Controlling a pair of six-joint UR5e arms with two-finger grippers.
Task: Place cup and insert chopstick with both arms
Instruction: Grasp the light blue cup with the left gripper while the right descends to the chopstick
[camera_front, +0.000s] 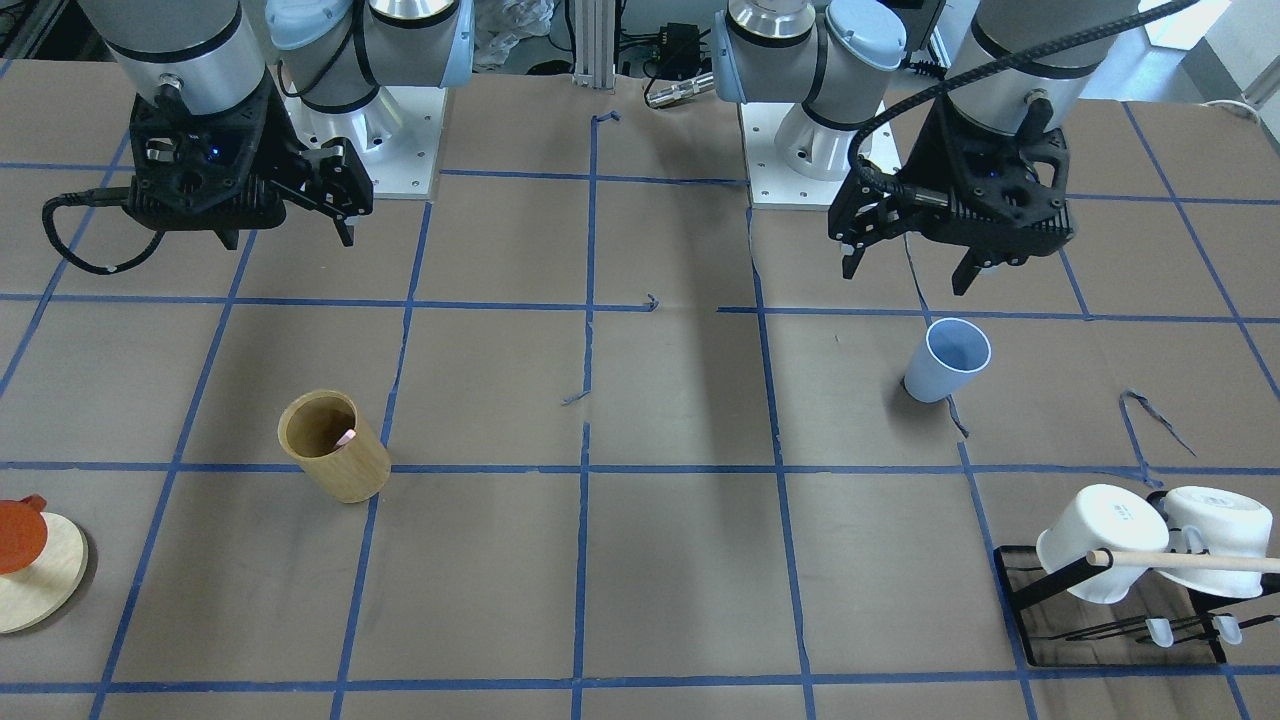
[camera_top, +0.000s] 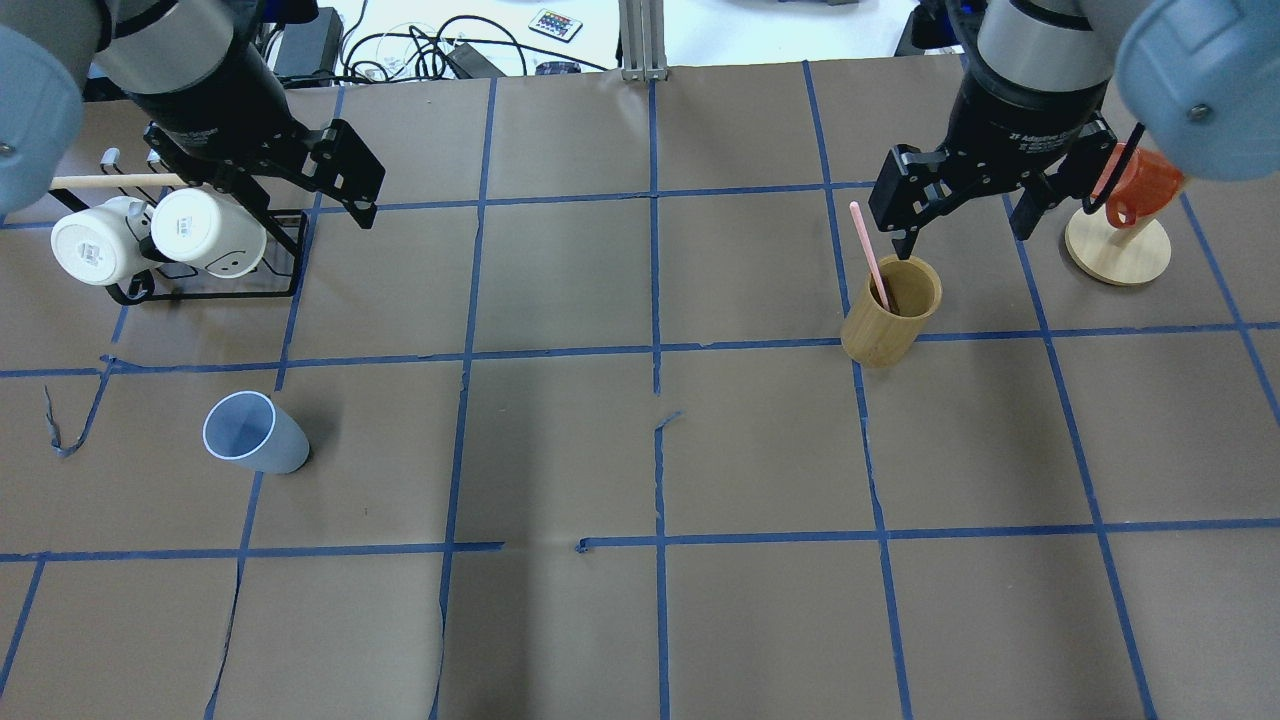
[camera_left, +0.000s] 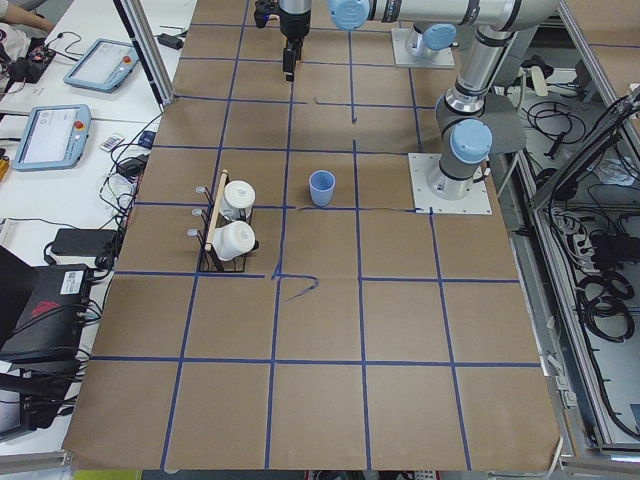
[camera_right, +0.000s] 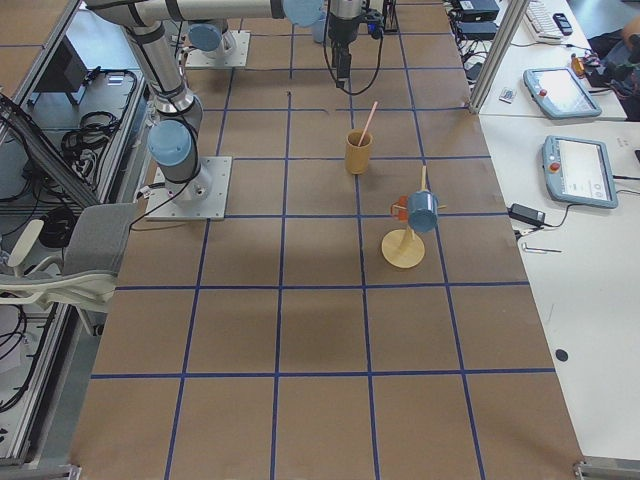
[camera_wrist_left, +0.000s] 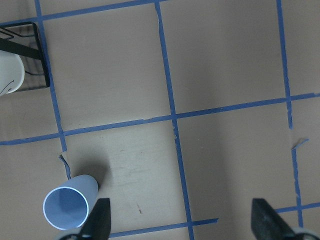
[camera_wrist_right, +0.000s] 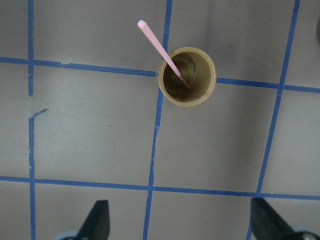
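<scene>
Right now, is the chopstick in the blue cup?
No, the pink chopstick leans inside the wooden cup; the blue cup is empty.

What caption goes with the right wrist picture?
Pink chopstick leaning in the bamboo cup, right gripper open above.

In the front-facing view, only the pink tip of the chopstick (camera_front: 346, 437) showed inside the bamboo holder (camera_front: 352, 476); the wooden stand (camera_front: 45, 585) and orange cup (camera_front: 18, 535) ran off the left edge.
</scene>
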